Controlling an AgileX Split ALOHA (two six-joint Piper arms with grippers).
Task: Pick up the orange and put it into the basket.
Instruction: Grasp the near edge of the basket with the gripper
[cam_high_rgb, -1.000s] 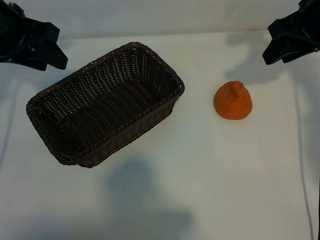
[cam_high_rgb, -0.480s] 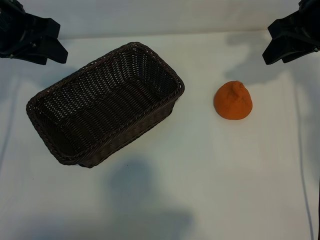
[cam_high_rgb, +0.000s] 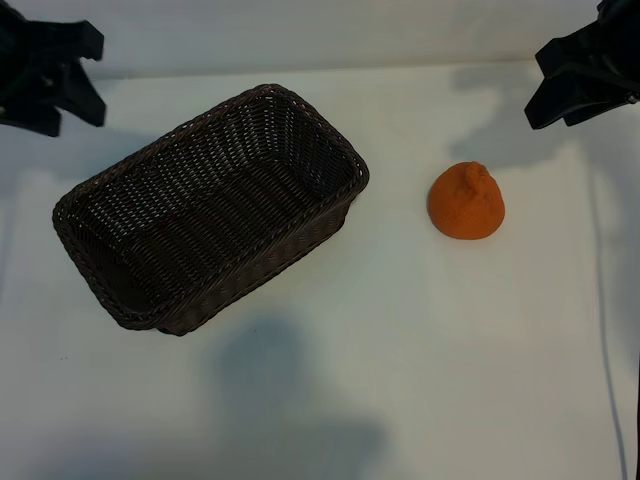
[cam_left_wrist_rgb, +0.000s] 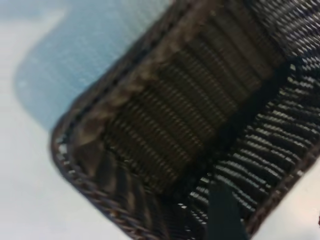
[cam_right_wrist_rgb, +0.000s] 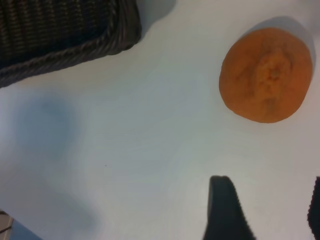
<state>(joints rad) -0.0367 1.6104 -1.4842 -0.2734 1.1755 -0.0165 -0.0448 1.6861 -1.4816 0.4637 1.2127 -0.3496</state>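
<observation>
The orange lies alone on the white table, right of the basket, knob upward; the right wrist view shows the orange ahead of my fingers. The dark brown wicker basket sits empty at centre left, turned at an angle. My right gripper hovers at the far right corner, beyond the orange, open with nothing between its fingers. My left gripper is raised at the far left corner, beyond the basket, open and empty. One dark finger shows over the basket's weave.
The white table stretches bare in front of the basket and orange. A corner of the basket shows in the right wrist view. Shadows of the arms fall on the table.
My left gripper has drawn back toward the far left corner, farther from the basket. The right gripper, the orange and the basket have not moved.
</observation>
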